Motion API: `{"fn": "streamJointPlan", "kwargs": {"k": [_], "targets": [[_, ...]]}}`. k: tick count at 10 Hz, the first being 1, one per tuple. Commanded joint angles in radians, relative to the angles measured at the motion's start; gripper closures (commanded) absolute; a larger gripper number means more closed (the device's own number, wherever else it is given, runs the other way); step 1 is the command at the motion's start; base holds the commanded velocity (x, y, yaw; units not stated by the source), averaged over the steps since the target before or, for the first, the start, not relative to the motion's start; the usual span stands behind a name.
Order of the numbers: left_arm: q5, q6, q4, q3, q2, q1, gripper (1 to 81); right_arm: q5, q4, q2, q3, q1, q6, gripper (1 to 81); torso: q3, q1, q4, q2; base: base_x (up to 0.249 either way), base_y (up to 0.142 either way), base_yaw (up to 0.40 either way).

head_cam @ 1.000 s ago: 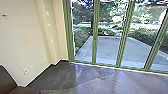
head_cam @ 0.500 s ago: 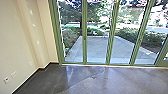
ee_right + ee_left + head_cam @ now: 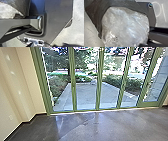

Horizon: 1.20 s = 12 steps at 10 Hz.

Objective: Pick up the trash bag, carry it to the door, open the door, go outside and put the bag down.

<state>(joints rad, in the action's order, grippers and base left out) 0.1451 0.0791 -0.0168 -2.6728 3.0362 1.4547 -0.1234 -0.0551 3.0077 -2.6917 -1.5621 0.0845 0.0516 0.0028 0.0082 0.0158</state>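
The trash bag (image 3: 124,28) shows large in the left wrist view, a rounded, crumpled mass of clear, glossy plastic with a dark film (image 3: 95,15) wrapped around part of it. It overlaps the robot's wide dark plate (image 3: 152,15), and black bars (image 3: 160,34) come right up beside its clear side. Past the plate, white lines (image 3: 164,13) mark the pale ground.

In the right wrist view, part of the bag shows next to a jointed bar (image 3: 18,23) over the dark plate. A white fitting (image 3: 33,41) with dark connectors and cables sits near that bar, at the plate's edge.

The bag is close to the left wrist, and perhaps hangs from the left jaws, though the view is too poor to settle it. I cannot tell how far open the left jaws stand or whether they grip the film. Nor can I tell how the right jaws stand, or whether they have hold of anything.

In the head view, a row of glass panels in green frames (image 3: 99,84) rises from the smooth grey floor (image 3: 107,125). Beyond the glass are a paved yard (image 3: 86,95), shrubs (image 3: 58,83) and trees. A cream wall (image 3: 15,99) with a dark skirting (image 3: 33,118) stands on the left.
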Motion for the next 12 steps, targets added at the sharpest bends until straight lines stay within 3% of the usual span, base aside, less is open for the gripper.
{"fn": "streamJointPlan", "kwargs": {"k": [1, 12], "targets": [[0.065, 0.007, -0.003, 0.005, 0.003, -0.05, 81.1, -0.068, 0.006, 0.003, 0.001, 0.041, 0.001, 1.0, 0.0, 0.0, 0.0, 0.0, 0.0, 0.0, -0.322], [0.065, 0.005, -0.003, 0.002, 0.001, -0.053, 81.1, -0.068, 0.006, 0.007, 0.0, 0.046, 0.0, 1.0, 0.0, 0.0, 0.0, 0.0, 0.0, 0.0, -0.317]]}}
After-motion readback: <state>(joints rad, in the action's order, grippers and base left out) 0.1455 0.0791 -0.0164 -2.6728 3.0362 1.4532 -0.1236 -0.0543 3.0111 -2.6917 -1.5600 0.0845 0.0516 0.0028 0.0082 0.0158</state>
